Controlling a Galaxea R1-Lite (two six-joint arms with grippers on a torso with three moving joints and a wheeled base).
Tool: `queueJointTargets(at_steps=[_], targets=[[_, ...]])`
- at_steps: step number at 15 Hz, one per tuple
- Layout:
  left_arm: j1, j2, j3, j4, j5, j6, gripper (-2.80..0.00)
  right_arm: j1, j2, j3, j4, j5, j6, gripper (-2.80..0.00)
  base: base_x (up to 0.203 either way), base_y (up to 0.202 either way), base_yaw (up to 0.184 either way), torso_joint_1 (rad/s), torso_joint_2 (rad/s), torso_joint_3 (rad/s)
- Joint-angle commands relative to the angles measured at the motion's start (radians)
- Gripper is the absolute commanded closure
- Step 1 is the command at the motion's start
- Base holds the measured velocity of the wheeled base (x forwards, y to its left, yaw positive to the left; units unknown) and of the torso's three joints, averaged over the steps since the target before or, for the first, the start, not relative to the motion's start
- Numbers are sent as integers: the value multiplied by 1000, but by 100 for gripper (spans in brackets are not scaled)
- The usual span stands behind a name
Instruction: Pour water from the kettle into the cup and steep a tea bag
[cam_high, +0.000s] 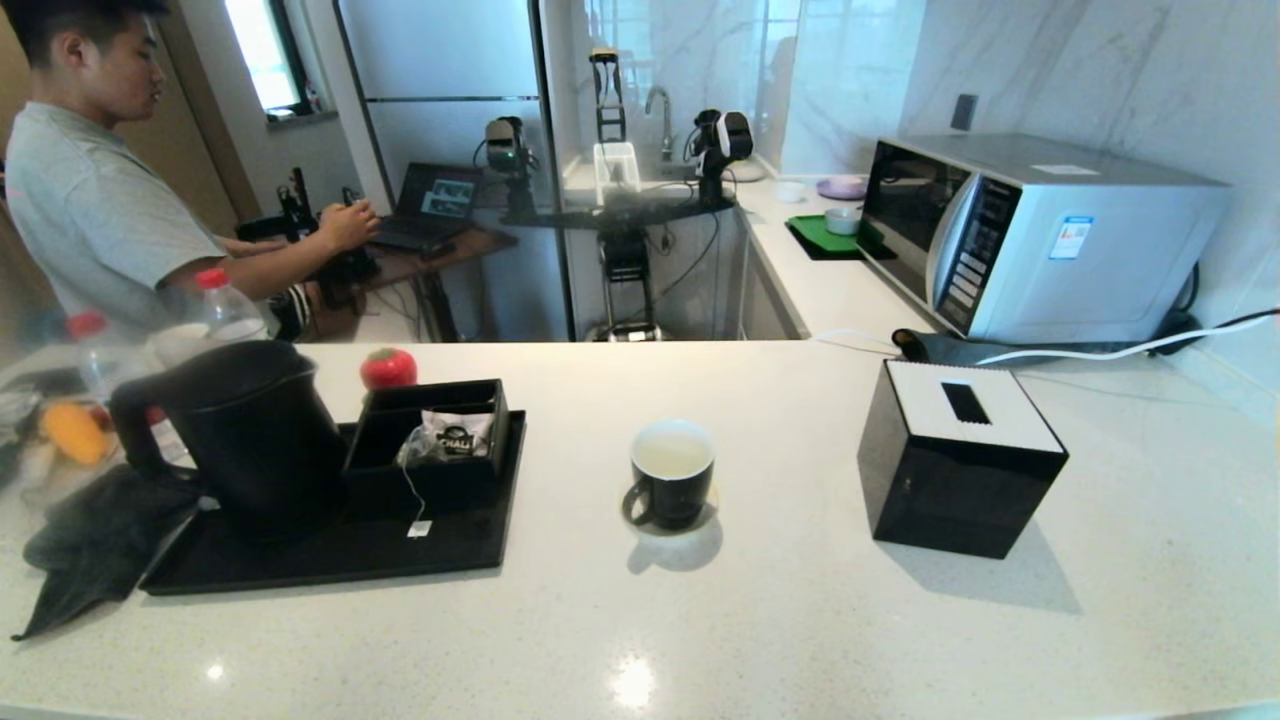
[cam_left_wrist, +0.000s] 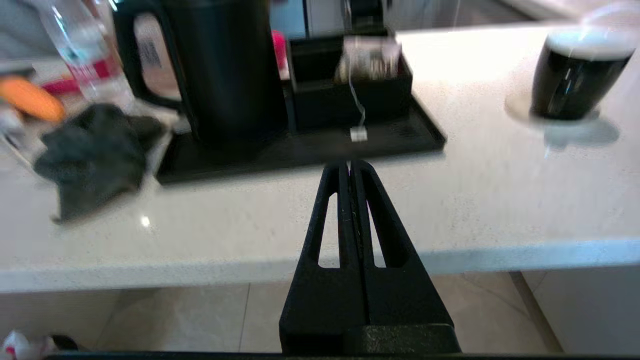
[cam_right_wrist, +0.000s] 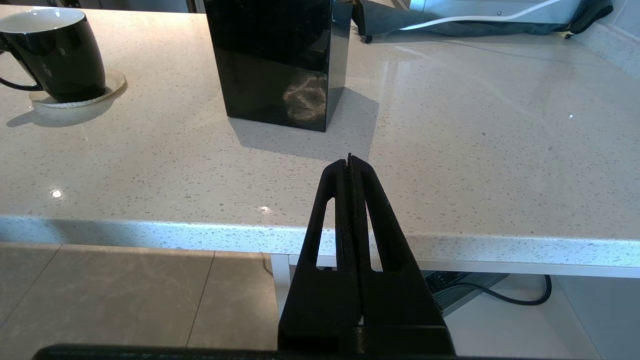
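The matte black kettle stands upright at the left end of a black tray, handle to the left. Beside it, the tea bag rests in a black compartment box, and its string hangs over the front to a small tag on the tray. The black cup sits on a pale coaster mid-counter; its white inside looks faintly yellowish. My left gripper is shut and empty at the counter's front edge, facing the tray. My right gripper is shut and empty, facing the tissue box. Neither arm shows in the head view.
A black tissue box stands right of the cup, with a microwave behind it. A dark cloth, red-capped bottles and a red strawberry-shaped thing lie near the kettle. A person stands beyond the counter at far left.
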Motion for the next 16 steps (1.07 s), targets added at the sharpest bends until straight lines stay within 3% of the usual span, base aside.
queueJointTargets(at_steps=[1, 4, 7, 9, 13, 16], targets=[[1, 20, -83, 13, 2, 0, 0, 0, 1, 0, 0, 0, 0, 0, 0, 0, 0, 0, 0, 0], [1, 107, -180, 17, 17, 1, 0, 0, 1, 0, 0, 0, -1, 0, 0, 0, 0, 0, 0, 0], [2, 272, -298, 15, 75, 1, 0, 0, 1, 0, 0, 0, -1, 0, 0, 0, 0, 0, 0, 0], [2, 408, -388, 12, 167, 0, 0, 0, 1, 0, 0, 0, -1, 0, 0, 0, 0, 0, 0, 0], [4, 674, -492, -29, 418, -13, 0, 0, 1, 0, 0, 0, -1, 0, 0, 0, 0, 0, 0, 0], [42, 880, -502, -137, 502, -71, 0, 0, 1, 0, 0, 0, -1, 0, 0, 0, 0, 0, 0, 0]])
